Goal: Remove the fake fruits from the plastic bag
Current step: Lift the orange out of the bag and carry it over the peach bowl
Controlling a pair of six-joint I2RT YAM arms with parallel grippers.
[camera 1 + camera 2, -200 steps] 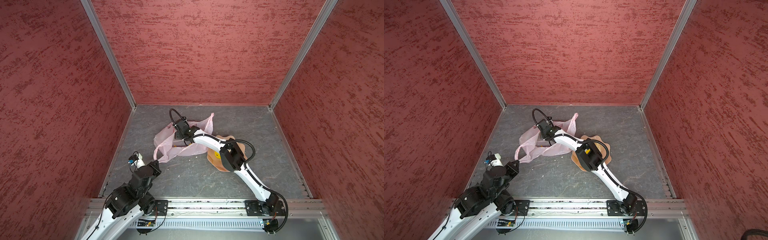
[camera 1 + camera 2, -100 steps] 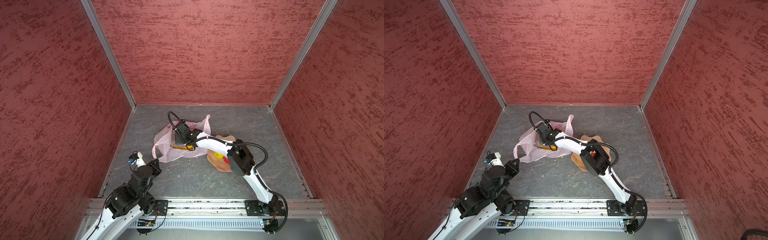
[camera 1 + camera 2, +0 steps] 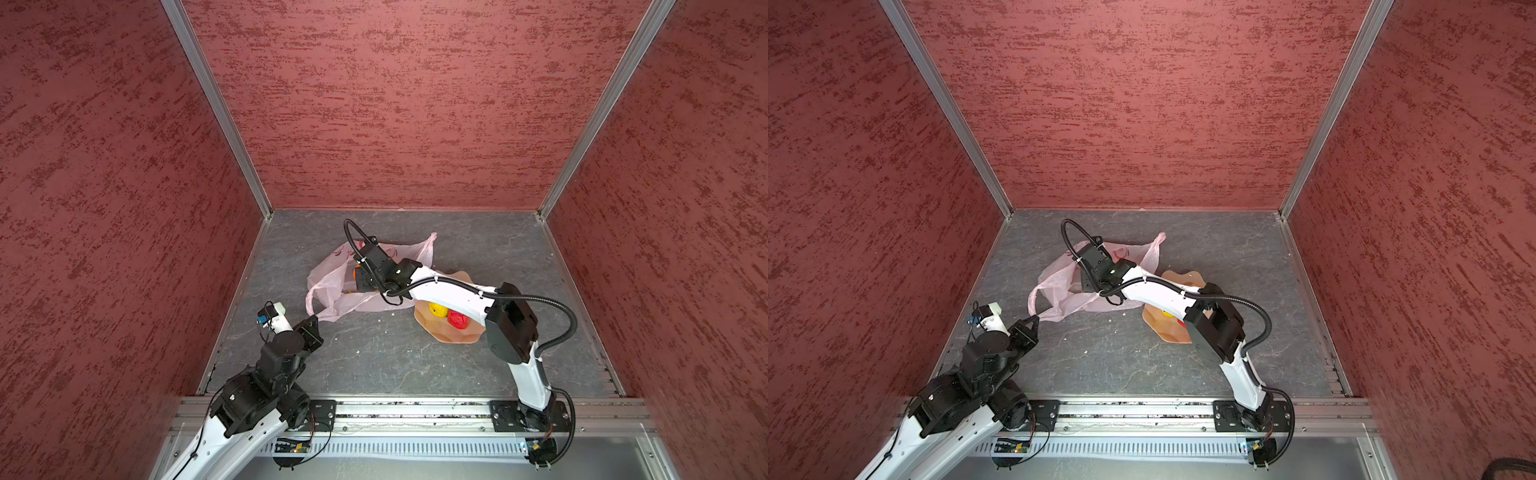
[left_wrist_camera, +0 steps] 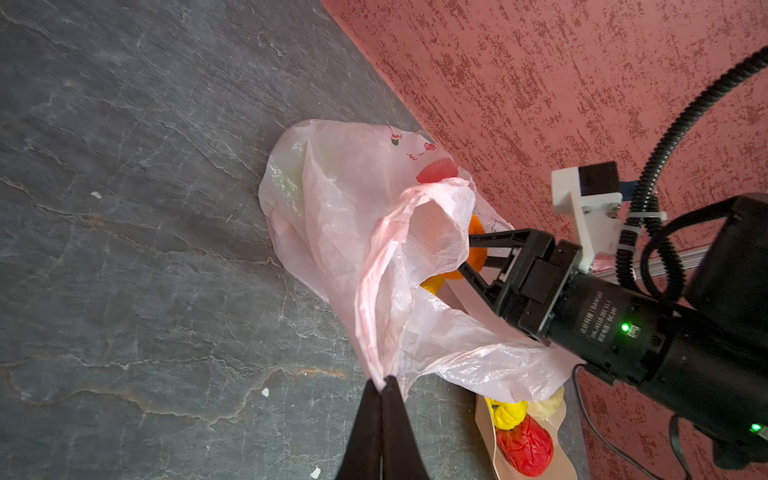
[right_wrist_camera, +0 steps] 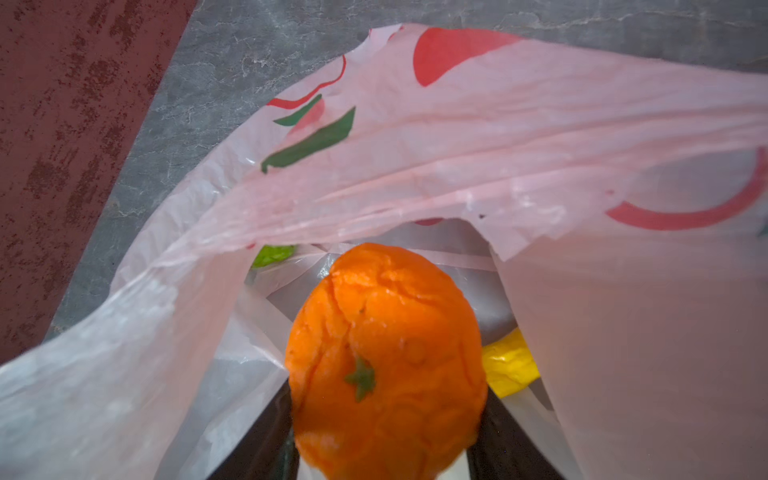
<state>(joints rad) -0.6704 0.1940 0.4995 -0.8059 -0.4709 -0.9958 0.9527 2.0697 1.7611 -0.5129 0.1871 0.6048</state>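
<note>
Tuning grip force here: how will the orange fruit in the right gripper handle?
The orange fruit, held in the right gripper, looks creased and dented, so probably soft and light. Being rounded, it may roll once set down.

Crinkled pale-pink bag (image 4: 345,216) lies on the table (image 3: 374,353), mouth open; orange ball (image 5: 386,361) at its mouth; green ball (image 5: 272,255) and yellow piece (image 5: 509,365) inside; yellow ball (image 4: 507,413), red ball (image 4: 525,446) and beige lump (image 4: 546,407) together on the dish (image 3: 449,336).

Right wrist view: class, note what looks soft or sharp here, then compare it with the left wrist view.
Right wrist view: the orange fruit sits close and looks soft; the plastic bag is mildly blurred, with glossy highlights. Left wrist view: bag creases and floor veins are crisp; the left gripper is a near-black silhouette.
</note>
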